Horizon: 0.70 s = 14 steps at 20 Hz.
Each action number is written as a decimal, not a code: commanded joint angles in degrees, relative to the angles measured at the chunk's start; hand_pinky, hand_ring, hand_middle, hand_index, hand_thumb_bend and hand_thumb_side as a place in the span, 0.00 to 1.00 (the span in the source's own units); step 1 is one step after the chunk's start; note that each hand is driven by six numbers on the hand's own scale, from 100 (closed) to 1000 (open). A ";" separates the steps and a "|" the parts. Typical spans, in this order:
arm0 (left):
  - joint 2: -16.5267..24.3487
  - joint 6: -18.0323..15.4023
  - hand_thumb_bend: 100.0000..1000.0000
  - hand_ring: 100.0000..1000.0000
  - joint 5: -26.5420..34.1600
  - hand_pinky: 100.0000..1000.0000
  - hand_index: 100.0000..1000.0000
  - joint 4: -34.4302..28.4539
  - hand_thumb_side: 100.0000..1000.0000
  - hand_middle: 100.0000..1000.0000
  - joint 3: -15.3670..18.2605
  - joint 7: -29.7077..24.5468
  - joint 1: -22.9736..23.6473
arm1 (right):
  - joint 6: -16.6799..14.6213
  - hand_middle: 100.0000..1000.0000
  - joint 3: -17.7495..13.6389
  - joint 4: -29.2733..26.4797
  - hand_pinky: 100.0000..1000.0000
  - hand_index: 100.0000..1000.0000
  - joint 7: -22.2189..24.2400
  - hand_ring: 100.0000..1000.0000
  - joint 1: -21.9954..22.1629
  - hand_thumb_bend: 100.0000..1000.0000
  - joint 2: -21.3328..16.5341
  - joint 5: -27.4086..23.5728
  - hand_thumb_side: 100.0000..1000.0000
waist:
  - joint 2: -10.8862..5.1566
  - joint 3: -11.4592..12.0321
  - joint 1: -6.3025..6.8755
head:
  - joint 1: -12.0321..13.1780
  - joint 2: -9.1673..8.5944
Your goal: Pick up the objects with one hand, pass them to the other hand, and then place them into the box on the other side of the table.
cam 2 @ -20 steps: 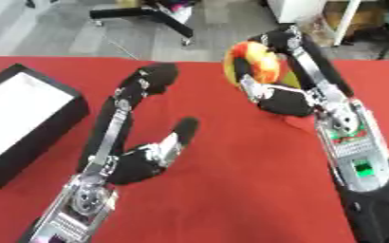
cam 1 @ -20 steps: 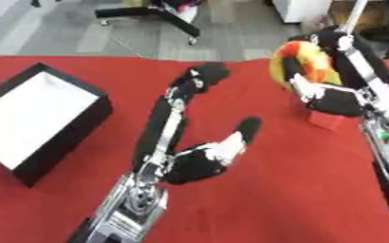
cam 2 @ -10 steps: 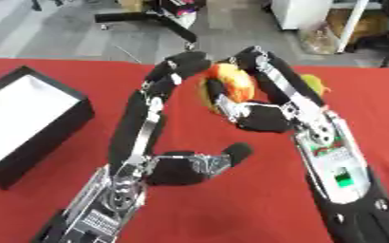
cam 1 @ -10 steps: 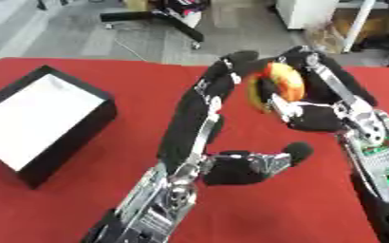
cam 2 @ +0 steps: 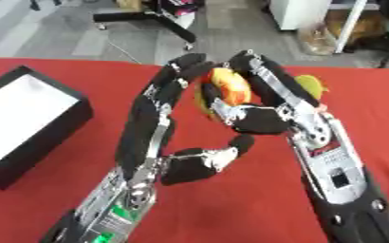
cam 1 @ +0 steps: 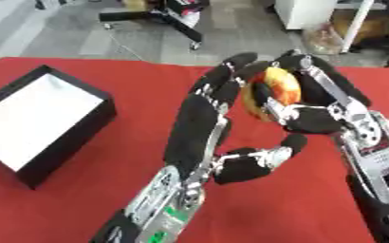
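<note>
Beyond the far edge of the red tablecloth [cam 1: 81, 190] we see a grey floor [cam 1: 73, 40]. On it stands a black wheeled base [cam 1: 161, 19] of some stand or chair, its legs spread out. At the upper right we make out a white cabinet [cam 1: 301, 12] and, just beside it, a pale crumpled bag [cam 1: 324, 38] on the floor.

Two hands meet mid-desk, box at the left.

The box [cam 1: 44, 121] lies on the desk [cam 1: 106, 190] at its left edge. The left hand [cam 1: 202, 128] rises at the centre, with the right hand [cam 1: 314, 118] just to its right. The toy [cam 1: 268, 92] sits between them, in the right hand's fingers [cam 1: 306, 66], with the left hand's fingers [cam 1: 231, 71] touching its left side.
</note>
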 commanded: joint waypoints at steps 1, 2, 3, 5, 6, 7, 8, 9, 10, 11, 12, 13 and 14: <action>-0.82 0.41 0.56 0.76 -2.48 0.79 0.83 0.22 0.27 0.78 0.65 0.99 -1.01 | -0.04 0.00 -0.21 -1.31 0.81 0.05 0.28 0.10 -0.66 0.00 -0.34 -0.70 0.30 | -1.02 -0.09 -0.13 | -0.21 -0.64; -0.84 0.43 0.56 0.76 -3.48 0.79 0.83 0.42 0.26 0.78 0.82 1.04 -0.99 | -0.07 0.00 -0.17 -1.32 0.81 0.05 0.37 0.10 -0.65 0.00 -0.37 -0.78 0.30 | -1.02 -0.06 -0.14 | -0.20 -0.63; -0.88 0.51 0.54 0.76 -4.45 0.79 0.83 0.60 0.26 0.77 0.99 1.06 -0.98 | -0.08 0.00 -0.16 -1.33 0.81 0.05 0.44 0.10 -0.64 0.00 -0.37 -0.87 0.30 | -1.00 -0.03 -0.14 | -0.20 -0.55; -1.01 0.85 0.53 0.76 -5.94 0.78 0.83 0.90 0.25 0.77 1.31 1.13 -1.01 | -0.07 0.00 -0.13 -1.41 0.81 0.05 0.57 0.10 -0.64 0.00 -0.39 -1.09 0.30 | -0.98 -0.01 -0.16 | -0.31 -0.31; -1.06 0.97 0.51 0.75 -6.41 0.78 0.82 1.01 0.25 0.77 1.39 1.18 -1.08 | -0.06 0.00 -0.10 -1.42 0.81 0.05 0.65 0.10 -0.64 0.00 -0.41 -1.17 0.30 | -0.98 0.00 -0.19 | -0.42 -0.23; -1.13 1.04 0.50 0.75 -6.73 0.78 0.82 1.09 0.25 0.76 1.44 1.24 -1.18 | -0.07 0.00 -0.07 -1.41 0.81 0.05 0.72 0.10 -0.65 0.00 -0.42 -1.23 0.30 | -0.99 0.00 -0.23 | -0.48 -0.19; -1.24 1.07 0.48 0.75 -6.90 0.77 0.82 1.15 0.25 0.76 1.49 1.32 -1.34 | -0.08 0.00 -0.04 -1.40 0.81 0.05 0.79 0.10 -0.63 0.00 -0.42 -1.28 0.30 | -0.99 0.00 -0.27 | -0.49 -0.14; -1.36 1.07 0.47 0.74 -6.97 0.77 0.81 1.23 0.25 0.75 1.53 1.41 -1.50 | -0.08 0.00 0.00 -1.39 0.81 0.05 0.85 0.09 -0.61 0.00 -0.41 -1.35 0.30 | -1.01 0.00 -0.30 | -0.49 -0.07; -1.51 1.01 0.45 0.74 -6.94 0.77 0.80 1.28 0.25 0.75 1.56 1.50 -1.72 | -0.10 0.00 0.04 -1.39 0.81 0.05 0.93 0.09 -0.60 0.00 -0.42 -1.42 0.30 | -1.03 0.00 -0.35 | -0.48 0.01; -1.66 0.90 0.42 0.73 -6.83 0.76 0.79 1.34 0.26 0.74 1.57 1.58 -1.94 | -0.12 0.00 0.07 -1.39 0.81 0.05 1.00 0.09 -0.59 0.00 -0.42 -1.48 0.30 | -1.05 0.01 -0.39 | -0.50 0.09; -1.78 0.71 0.41 0.72 -6.72 0.76 0.78 1.40 0.25 0.73 1.58 1.63 -2.17 | -0.12 0.00 0.09 -1.36 0.81 0.05 1.06 0.09 -0.57 0.00 -0.42 -1.52 0.30 | -1.06 0.01 -0.42 | -0.50 0.15; -1.89 0.54 0.38 0.71 -6.64 0.76 0.76 1.50 0.26 0.72 1.61 1.68 -2.37 | -0.12 0.00 0.12 -1.34 0.81 0.05 1.12 0.09 -0.56 0.00 -0.43 -1.57 0.30 | -1.08 0.01 -0.46 | -0.47 0.16; -2.04 0.40 0.36 0.70 -6.53 0.75 0.75 1.64 0.26 0.71 1.65 1.75 -2.58 | -0.12 0.00 0.14 -1.33 0.81 0.05 1.17 0.09 -0.56 0.00 -0.42 -1.64 0.30 | -1.08 0.01 -0.50 | -0.45 0.17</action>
